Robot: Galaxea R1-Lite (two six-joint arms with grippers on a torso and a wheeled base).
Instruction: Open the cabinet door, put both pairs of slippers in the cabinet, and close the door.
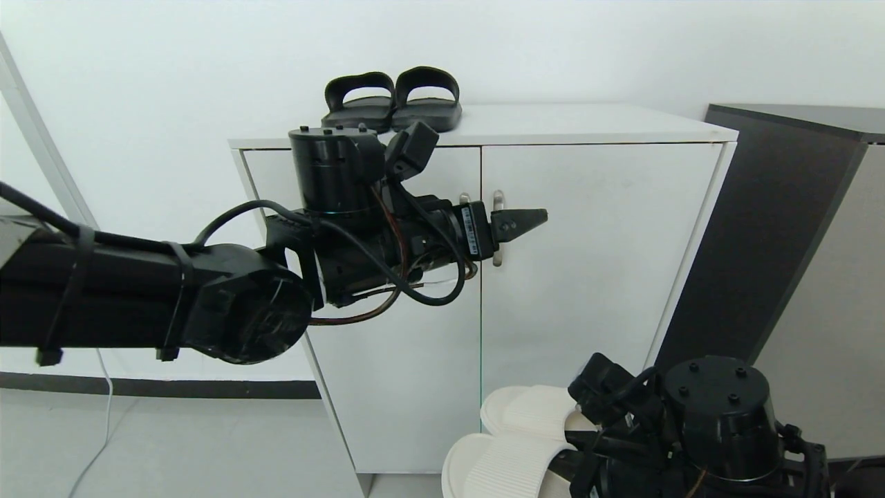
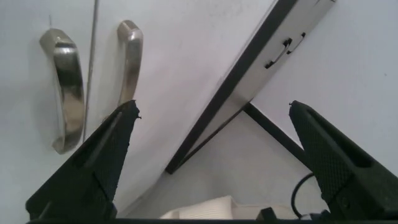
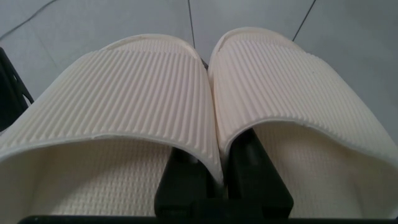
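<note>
Pair of cream ribbed foam slippers (image 3: 205, 106) being held low in front of white two-door cabinet (image 1: 594, 277), by foot of its right door. Touching inner walls of both slippers sitting between jaws of right gripper (image 3: 221, 180), jaws clamping narrow on them. Pair of black rubber slippers (image 1: 393, 100) lying side by side on cabinet top, above left door. Both doors sitting shut. Left gripper (image 2: 212, 106) hovering just in front of cabinet's curved metal handles (image 2: 65, 93), jaws gaping wide, gripping nothing.
</note>
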